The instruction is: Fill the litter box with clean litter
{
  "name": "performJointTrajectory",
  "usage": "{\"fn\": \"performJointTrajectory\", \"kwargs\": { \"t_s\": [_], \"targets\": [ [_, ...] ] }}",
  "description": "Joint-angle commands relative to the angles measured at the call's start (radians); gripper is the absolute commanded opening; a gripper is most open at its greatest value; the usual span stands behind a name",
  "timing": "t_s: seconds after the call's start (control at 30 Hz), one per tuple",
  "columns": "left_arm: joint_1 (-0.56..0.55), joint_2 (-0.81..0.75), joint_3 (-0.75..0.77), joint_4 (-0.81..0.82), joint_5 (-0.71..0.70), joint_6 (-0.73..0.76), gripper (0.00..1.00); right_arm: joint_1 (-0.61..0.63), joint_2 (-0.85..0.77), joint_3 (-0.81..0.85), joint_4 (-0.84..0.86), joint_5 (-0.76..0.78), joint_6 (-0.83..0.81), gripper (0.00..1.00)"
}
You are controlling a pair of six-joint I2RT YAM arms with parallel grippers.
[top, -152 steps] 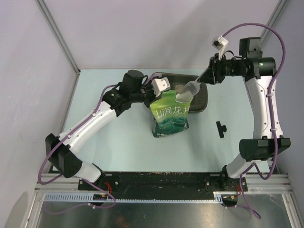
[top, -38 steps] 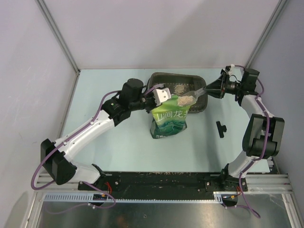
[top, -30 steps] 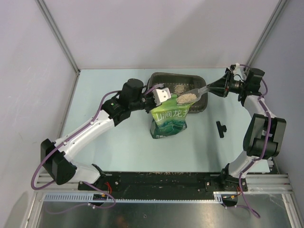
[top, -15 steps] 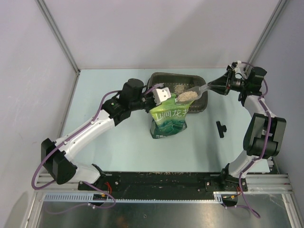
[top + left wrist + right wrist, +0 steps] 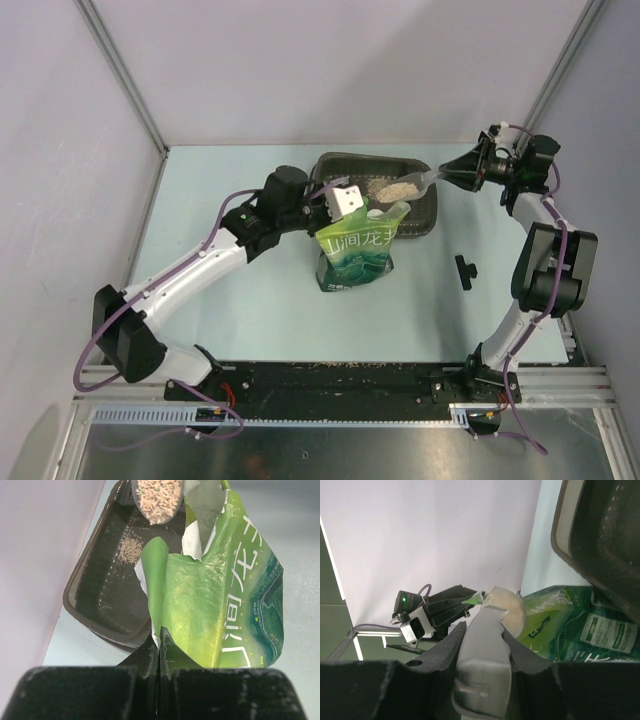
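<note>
The dark litter box (image 5: pixel 425 200) lies at the back of the table, with a small patch of tan litter (image 5: pixel 130 550) on its floor (image 5: pixel 107 587). In front of it stands the open green pouch (image 5: pixel 358 245). My left gripper (image 5: pixel 159 647) is shut on the pouch's top edge (image 5: pixel 155 605). My right gripper (image 5: pixel 482 637) is shut on the handle of a clear scoop (image 5: pixel 485 655). The scoop's bowl (image 5: pixel 395 188), heaped with tan litter (image 5: pixel 157 500), hangs over the litter box just behind the pouch mouth.
A small black clip-like part (image 5: pixel 466 270) lies on the table right of the pouch. Grey walls close in the back and both sides. The arm bases stand on a black rail (image 5: pixel 340 385) at the near edge.
The right gripper has lifted the loaded scoop out of the pouch mouth and carried it back over the litter box. The left gripper still holds the pouch edge.
</note>
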Motion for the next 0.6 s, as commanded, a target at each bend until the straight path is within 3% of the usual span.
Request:
{"fn": "performJointTrajectory", "kwargs": {
  "t_s": [0.0,0.3,0.57],
  "targets": [
    [0.012,0.008,0.042,-0.013,-0.036,0.015,0.00,-0.007,0.044,0.106,0.078,0.008,0.028,0.00],
    [0.012,0.020,0.038,-0.018,-0.079,0.028,0.00,0.002,0.187,0.200,0.172,0.031,0.091,0.00],
    [0.012,0.014,0.045,-0.068,-0.116,0.044,0.00,0.022,0.423,0.425,0.209,0.074,0.070,0.00]
  ]
}}
